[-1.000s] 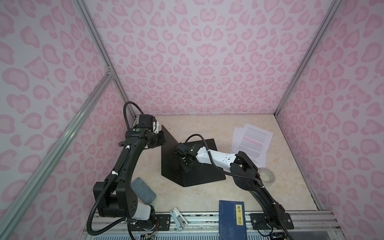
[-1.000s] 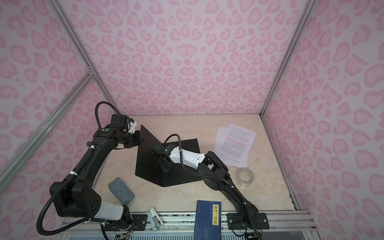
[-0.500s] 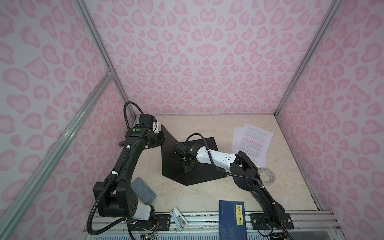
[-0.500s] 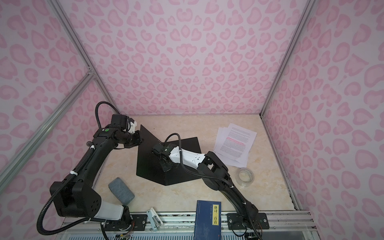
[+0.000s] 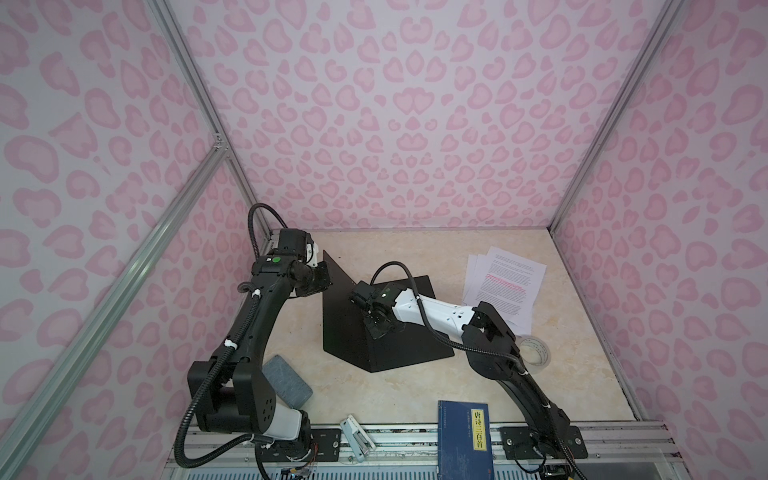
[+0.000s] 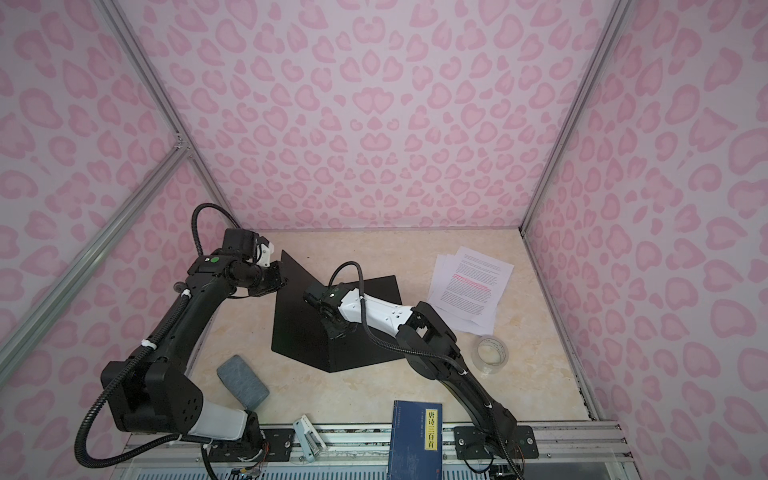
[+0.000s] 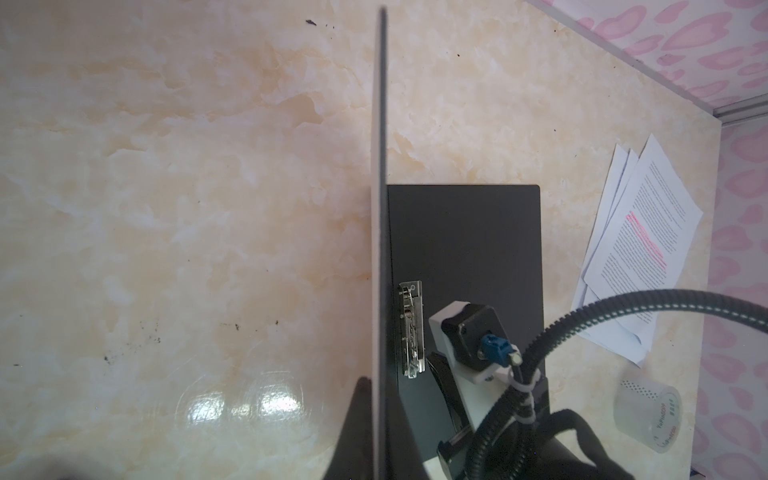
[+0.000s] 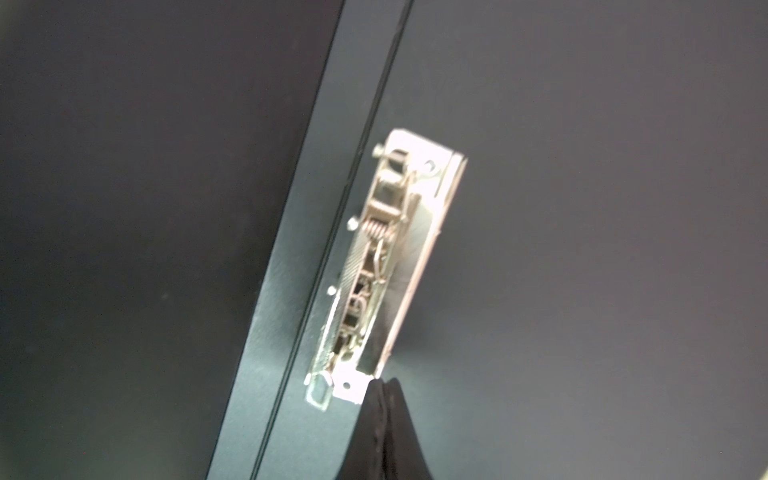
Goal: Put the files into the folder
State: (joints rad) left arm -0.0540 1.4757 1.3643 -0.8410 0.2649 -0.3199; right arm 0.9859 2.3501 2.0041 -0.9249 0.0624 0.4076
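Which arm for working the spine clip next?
Right, probably. The right gripper, shut, sits at the metal clip's end; the left gripper is clamped on the folder's raised cover, holding it open.

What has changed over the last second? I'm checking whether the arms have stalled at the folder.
The right gripper moved slightly, and nothing was taken hold of or let go. The left gripper still pinches the folder by its raised cover. The right gripper, fingers shut, stays at the metal clip. The files still lie apart on the table.
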